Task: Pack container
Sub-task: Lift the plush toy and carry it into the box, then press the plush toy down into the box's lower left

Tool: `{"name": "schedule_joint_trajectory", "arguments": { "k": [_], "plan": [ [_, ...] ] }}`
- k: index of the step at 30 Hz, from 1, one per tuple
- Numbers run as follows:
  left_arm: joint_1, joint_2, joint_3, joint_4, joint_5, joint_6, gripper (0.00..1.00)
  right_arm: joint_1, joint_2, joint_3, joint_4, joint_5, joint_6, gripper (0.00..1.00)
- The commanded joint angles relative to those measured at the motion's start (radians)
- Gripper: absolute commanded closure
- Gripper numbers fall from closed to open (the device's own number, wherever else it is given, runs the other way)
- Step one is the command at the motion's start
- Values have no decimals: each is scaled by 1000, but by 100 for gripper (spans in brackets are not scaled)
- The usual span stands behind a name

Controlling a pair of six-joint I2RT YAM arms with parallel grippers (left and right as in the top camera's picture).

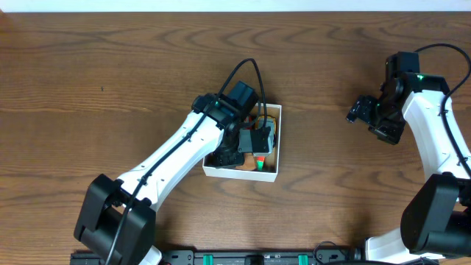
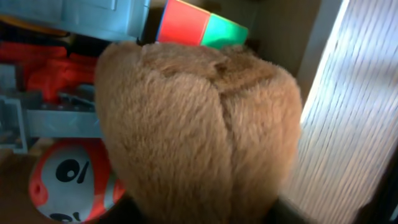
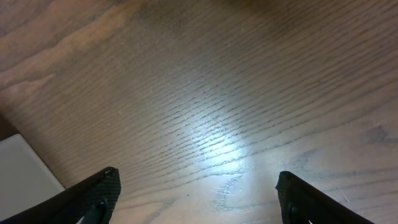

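Container (image 1: pixel 240 174) sits near the middle of the desk (image 1: pixel 88 81). It is a shallow square box, white outside and brown within, turned slightly off square to the desk's edges. My left tool (image 1: pixel 234 153) reaches down into it, the arm crossing over its far-left corner.

From the left wrist, a brown plush toy (image 2: pixel 199 124) fills most of the view, right up against the camera. Dark shapes show at the bottom edge on either side of it, but I cannot tell whether my left tool grips the plush or only stands around it. Behind the plush lie a cube (image 2: pixel 199 28) with red and green faces, a grey and red plastic toy (image 2: pixel 50 93), and an orange and white ball (image 2: pixel 65 180) with black marks. All three are packed close together.

My right tool (image 1: pixel 359 110) hangs well apart from the box, at the right side of the desk. Its fingers (image 3: pixel 102 186) are spread wide over bare wood.

The desk is dark brown wood with strong grain running mostly across, and a patch of glare shows under the right wrist. In the overhead view a pale strip (image 1: pixel 235 4) runs along the far edge. A black rail (image 1: pixel 257 258) with green parts runs along the near edge.
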Motion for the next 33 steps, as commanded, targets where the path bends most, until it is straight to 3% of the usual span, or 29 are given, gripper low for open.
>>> {"name": "schedule_joint_trajectory", "arguments": {
  "k": [1, 5, 12, 13, 19, 30, 31, 32, 33],
  "plan": [
    [-2, 8, -8, -6, 3, -5, 35, -4, 2, -2, -1, -7, -19, 16],
    [-2, -3, -7, -6, 3, -5, 19, -4, 2, -2, -3, -6, -27, 16],
    [-2, -90, -3, -6, 2, -5, 14, -4, 2, -2, -4, 0, -34, 16],
    [-2, -110, -3, -6, 2, -5, 9, -4, 2, -2, -4, 1, -34, 16],
    [-2, -216, -3, -6, 2, -29, 0, -4, 2, -2, -4, 0, -34, 16],
    [-2, -227, -3, 5, 20, -223, 1, -4, 2, -2, -4, 0, -34, 16],
    [-2, -220, -3, 5, 39, -243, 5, -4, 2, -2, -4, 0, -33, 16],
    [-2, -217, -4, 5, 53, -263, 21, -4, 2, -2, -4, 0, -33, 16],
    [-2, -213, -4, 5, 68, -290, 30, -4, 2, -2, -5, 0, -34, 16]
  ]
}}
